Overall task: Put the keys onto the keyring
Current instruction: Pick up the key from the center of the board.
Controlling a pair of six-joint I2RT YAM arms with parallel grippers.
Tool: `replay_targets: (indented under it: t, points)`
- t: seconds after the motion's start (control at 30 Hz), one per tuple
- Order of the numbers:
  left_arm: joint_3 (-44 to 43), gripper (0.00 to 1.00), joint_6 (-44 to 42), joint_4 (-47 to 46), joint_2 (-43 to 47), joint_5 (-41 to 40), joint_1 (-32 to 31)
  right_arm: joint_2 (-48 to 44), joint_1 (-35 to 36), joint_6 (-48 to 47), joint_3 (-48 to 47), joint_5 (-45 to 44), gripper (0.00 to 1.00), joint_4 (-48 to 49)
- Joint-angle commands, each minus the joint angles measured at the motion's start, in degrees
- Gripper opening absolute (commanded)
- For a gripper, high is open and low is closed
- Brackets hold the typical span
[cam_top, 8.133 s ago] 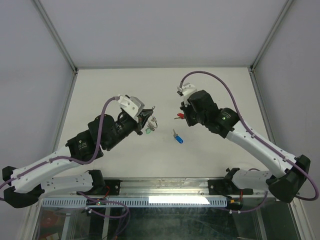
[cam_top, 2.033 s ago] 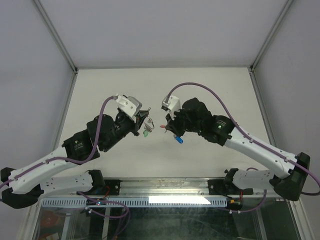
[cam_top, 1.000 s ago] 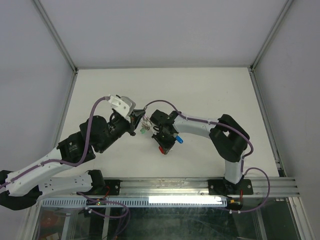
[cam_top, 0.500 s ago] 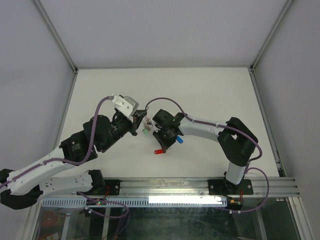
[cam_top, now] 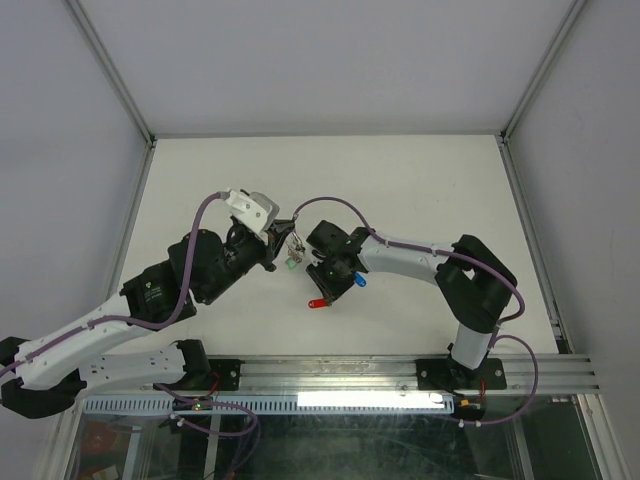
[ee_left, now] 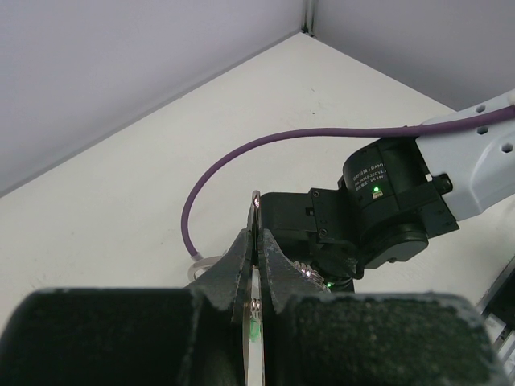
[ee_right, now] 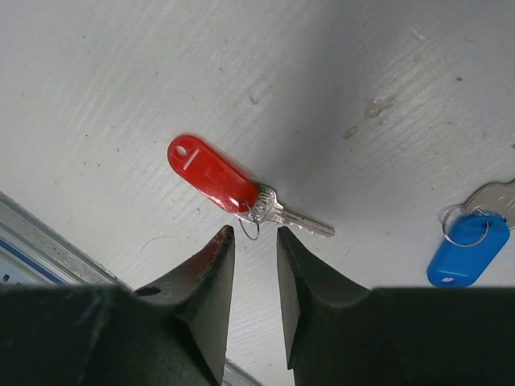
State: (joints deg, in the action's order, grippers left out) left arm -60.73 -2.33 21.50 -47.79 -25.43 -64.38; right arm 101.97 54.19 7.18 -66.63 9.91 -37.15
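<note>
My left gripper [cam_top: 283, 237] is shut on the keyring [cam_top: 294, 241] and holds it above the table. In the left wrist view the ring [ee_left: 255, 211] shows edge-on between the closed fingertips. The green key [cam_top: 288, 264] hangs below the ring and shows as a green glint [ee_left: 254, 330]. The red key [ee_right: 213, 174] lies flat on the table just beyond my right gripper [ee_right: 252, 233], which is slightly open and empty. From above, the red key [cam_top: 317, 302] is below-left of the right gripper [cam_top: 328, 287]. The blue key [cam_top: 358, 281] lies on the table to the right [ee_right: 459, 257].
The right arm's wrist [ee_left: 378, 213] sits close in front of the left gripper, with its purple cable [ee_left: 241, 157] arcing over the table. The metal rail [cam_top: 330, 375] runs along the near table edge, close to the red key.
The right gripper carried the red key from beside the ring down to the table and let go of it. The key now lies free. The left gripper still holds the ring.
</note>
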Motion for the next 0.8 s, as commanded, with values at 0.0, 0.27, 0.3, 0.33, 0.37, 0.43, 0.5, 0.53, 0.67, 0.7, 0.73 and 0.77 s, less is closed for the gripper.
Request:
replay_targets:
  t: [0.0,0.27,0.3,0.33,0.37,0.43,0.5,0.53,0.67,0.7,0.73,0.77]
  points:
    - [-3.1,0.00,0.4,-2.9,0.3,0.7,0.5,-0.8,-0.1,1.0,-0.2,1.4,0.31,2.2]
    - [-3.1,0.00,0.4,-2.8,0.2,0.7,0.5,0.3,-0.1,1.1,-0.1,2.4,0.29,2.1]
    - [-3.1,0.00,0.4,-2.9,0.2,0.7,0.5,0.5,-0.1,1.1,-0.1,2.5,0.28,2.1]
    - [-3.2,0.00,0.4,-2.9,0.2,0.7,0.5,0.7,-0.2,1.1,-0.2,2.5,0.28,2.0]
    - [-3.2,0.00,0.4,-2.9,0.2,0.7,0.5,0.9,-0.2,1.1,-0.2,2.5,0.28,2.0]
    - [-3.1,0.00,0.4,-2.9,0.2,0.7,0.5,1.3,-0.2,1.1,-0.3,2.7,0.28,1.9]
    - [-3.2,0.00,0.3,-2.8,0.2,0.7,0.5,1.5,-0.1,1.1,-0.4,2.7,0.28,1.9]
    - [-3.2,0.00,0.3,-2.8,0.2,0.7,0.5,1.6,-0.2,1.1,-0.5,2.7,0.28,1.8]
    - [-3.1,0.00,0.2,-2.9,0.1,0.6,0.5,1.7,-0.2,1.1,-0.6,2.6,0.16,1.9]
    - [-3.1,0.00,0.2,-2.8,0.1,0.6,0.5,1.6,-0.1,1.2,-0.6,2.7,0.10,1.9]
    - [-3.1,0.00,0.2,-2.8,0.1,0.6,0.5,1.5,-0.1,1.2,-0.7,2.6,0.05,1.9]
    - [-3.2,0.00,0.2,-2.9,0.1,0.6,0.5,1.3,-0.2,1.2,-0.7,2.6,0.00,1.9]
